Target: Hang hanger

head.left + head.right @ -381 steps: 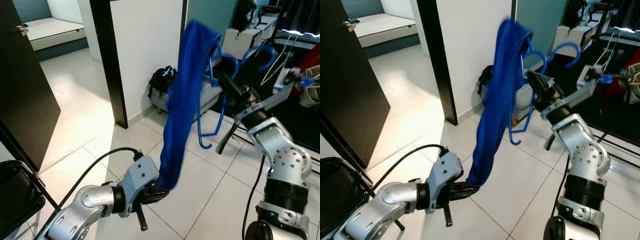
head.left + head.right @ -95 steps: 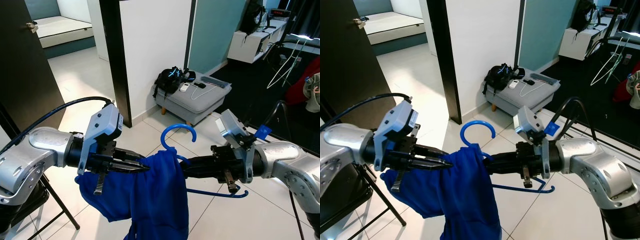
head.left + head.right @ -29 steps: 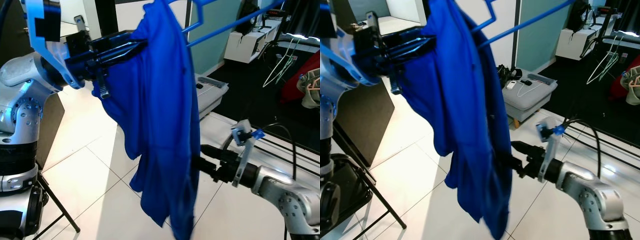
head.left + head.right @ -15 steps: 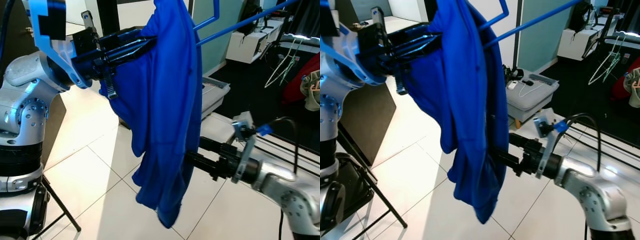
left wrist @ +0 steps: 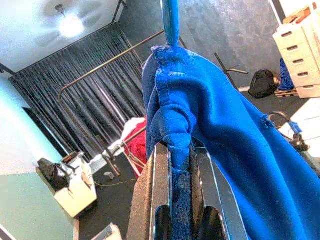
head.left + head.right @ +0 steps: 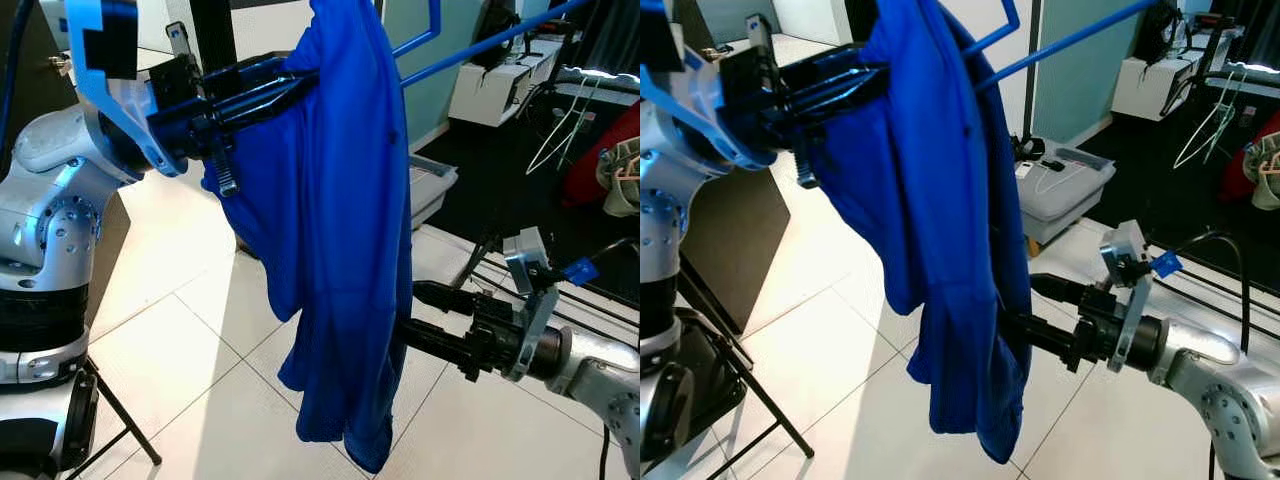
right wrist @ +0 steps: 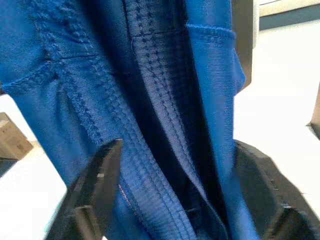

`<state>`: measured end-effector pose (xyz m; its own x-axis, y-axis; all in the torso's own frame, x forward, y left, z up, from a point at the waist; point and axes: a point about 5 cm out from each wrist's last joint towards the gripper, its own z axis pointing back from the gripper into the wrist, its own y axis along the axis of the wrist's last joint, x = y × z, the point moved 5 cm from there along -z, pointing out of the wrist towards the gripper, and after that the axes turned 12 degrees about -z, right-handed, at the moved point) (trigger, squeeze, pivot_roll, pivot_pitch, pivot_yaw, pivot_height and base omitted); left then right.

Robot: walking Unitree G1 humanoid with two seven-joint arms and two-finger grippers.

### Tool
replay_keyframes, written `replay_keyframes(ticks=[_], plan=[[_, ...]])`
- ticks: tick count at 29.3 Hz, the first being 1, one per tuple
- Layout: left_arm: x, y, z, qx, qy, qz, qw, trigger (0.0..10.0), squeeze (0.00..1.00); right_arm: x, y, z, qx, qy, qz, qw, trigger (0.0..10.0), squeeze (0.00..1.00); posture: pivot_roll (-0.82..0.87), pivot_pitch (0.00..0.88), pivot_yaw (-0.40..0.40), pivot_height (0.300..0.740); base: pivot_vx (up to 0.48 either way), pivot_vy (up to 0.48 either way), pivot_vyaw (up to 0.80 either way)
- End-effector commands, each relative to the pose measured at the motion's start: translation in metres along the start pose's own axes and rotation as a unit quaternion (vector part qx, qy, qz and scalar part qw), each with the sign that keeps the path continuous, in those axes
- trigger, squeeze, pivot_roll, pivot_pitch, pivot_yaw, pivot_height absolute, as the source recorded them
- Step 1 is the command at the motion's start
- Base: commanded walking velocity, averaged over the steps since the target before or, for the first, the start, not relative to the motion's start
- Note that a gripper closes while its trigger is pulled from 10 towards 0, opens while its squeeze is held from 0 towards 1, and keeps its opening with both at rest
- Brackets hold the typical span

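Note:
A blue garment (image 6: 345, 250) hangs over a blue hanger (image 6: 480, 42), held high at chest level in front of me. My left gripper (image 6: 295, 85) is raised at the upper left. In the left wrist view it (image 5: 175, 157) is shut on a bunched fold of the garment just below the hanger's rod (image 5: 171, 20). My right gripper (image 6: 408, 310) reaches in from the right at the garment's lower half. Its fingers (image 7: 97, 185) are spread open, with the blue cloth (image 7: 165, 100) hanging between them.
A grey ottoman (image 6: 428, 185) stands behind the garment by the white wall. A drying rack with wire hangers (image 6: 560, 125) and clothes fills the dark area at the right. A dark door (image 6: 30, 60) and black stand legs (image 6: 125, 425) are at the left.
My right arm has drawn back to the right and its fingers have spread apart at the garment's lower half. The left gripper keeps holding the garment and hanger up high.

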<state>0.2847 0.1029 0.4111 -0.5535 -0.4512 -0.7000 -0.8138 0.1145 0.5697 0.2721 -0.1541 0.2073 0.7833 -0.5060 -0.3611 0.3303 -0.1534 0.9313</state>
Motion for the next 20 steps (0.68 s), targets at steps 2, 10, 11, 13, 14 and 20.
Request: replay_keyframes(ticks=[2,10,11,13,14,20], plan=[[-0.001,0.007,-0.005,0.011,-0.001,-0.006,1.000,10.0,0.00,0.010,0.000,-0.004,0.002,-0.029,0.014,0.999,1.5,0.00,0.01,0.000,0.036,0.740,0.000,0.000,0.00],[0.000,0.012,-0.007,0.018,-0.003,-0.007,1.000,10.0,0.00,0.015,-0.011,-0.012,-0.024,-0.041,0.031,0.998,0.0,0.00,0.01,0.000,0.034,0.740,0.000,0.000,0.00],[0.000,0.013,-0.007,0.018,-0.002,-0.008,1.000,10.0,0.00,0.017,-0.011,-0.012,-0.026,-0.047,0.035,0.998,0.0,0.00,0.01,0.000,0.034,0.740,0.000,0.000,0.00],[0.000,0.013,-0.007,0.019,-0.002,-0.009,1.000,10.0,0.00,0.018,-0.012,-0.012,-0.027,-0.051,0.037,0.998,0.0,0.00,0.01,0.000,0.034,0.740,0.000,0.000,0.00],[0.000,0.013,-0.007,0.019,-0.001,-0.009,1.000,10.0,0.00,0.019,-0.012,-0.012,-0.027,-0.053,0.038,0.997,0.0,0.00,0.01,0.000,0.034,0.740,0.000,0.000,0.00],[-0.001,0.014,-0.008,0.020,0.000,-0.011,1.000,10.0,0.00,0.021,-0.013,-0.012,-0.029,-0.060,0.042,0.997,0.0,0.00,0.01,0.000,0.034,0.740,0.000,0.000,0.00]])
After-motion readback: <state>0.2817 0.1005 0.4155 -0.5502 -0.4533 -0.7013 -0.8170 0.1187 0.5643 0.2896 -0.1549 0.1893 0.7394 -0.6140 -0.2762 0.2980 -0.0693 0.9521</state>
